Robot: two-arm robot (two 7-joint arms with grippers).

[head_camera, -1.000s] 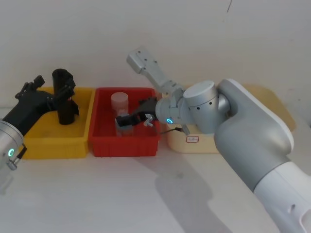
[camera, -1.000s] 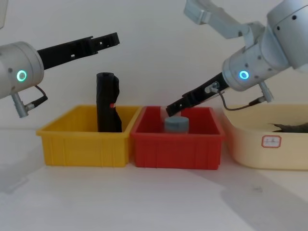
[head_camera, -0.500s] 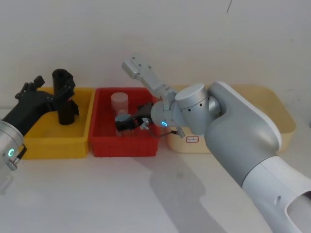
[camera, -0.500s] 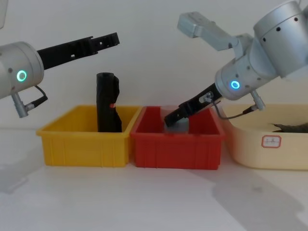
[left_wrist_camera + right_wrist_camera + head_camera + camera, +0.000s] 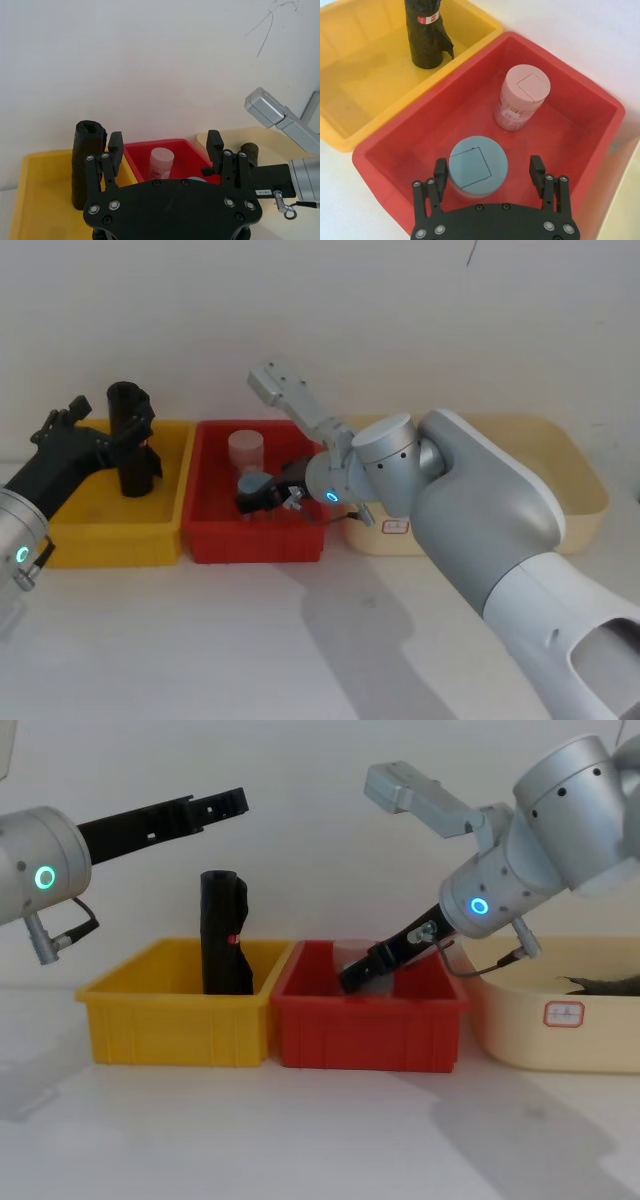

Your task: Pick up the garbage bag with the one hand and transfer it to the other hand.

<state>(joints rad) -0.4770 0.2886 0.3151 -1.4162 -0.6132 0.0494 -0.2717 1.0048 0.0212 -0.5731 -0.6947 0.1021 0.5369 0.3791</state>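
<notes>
Garbage bag (image 5: pixel 130 440): a black roll of crinkled, glossy film with a small red-and-white label. It stands upright in the far right part of the yellow bin (image 5: pixel 110 540), at the left of the scene.

Handling (judged): probably light. The film is soft and should yield under pressure, and its gloss suggests a slippery surface. A firm hold across the lower or middle body looks best, leaving the upper end free for the receiving gripper.

The left gripper (image 5: pixel 108 418), on the green-lit arm, hovers above the roll. Its fingers (image 5: pixel 116 150) are spread and grasp nothing. In the chest view the roll's top sits well below them, so there is no contact. In the left wrist view the roll lies off to one side of the gap rather than between the fingers.

The right gripper (image 5: pixel 488 166), on the blue-lit arm, reaches down into the red bin (image 5: pixel 260 545) just right of the yellow one. Its fingers are parted on either side of a grey-blue-lidded jar (image 5: pixel 478 167), well apart from the roll.
</notes>
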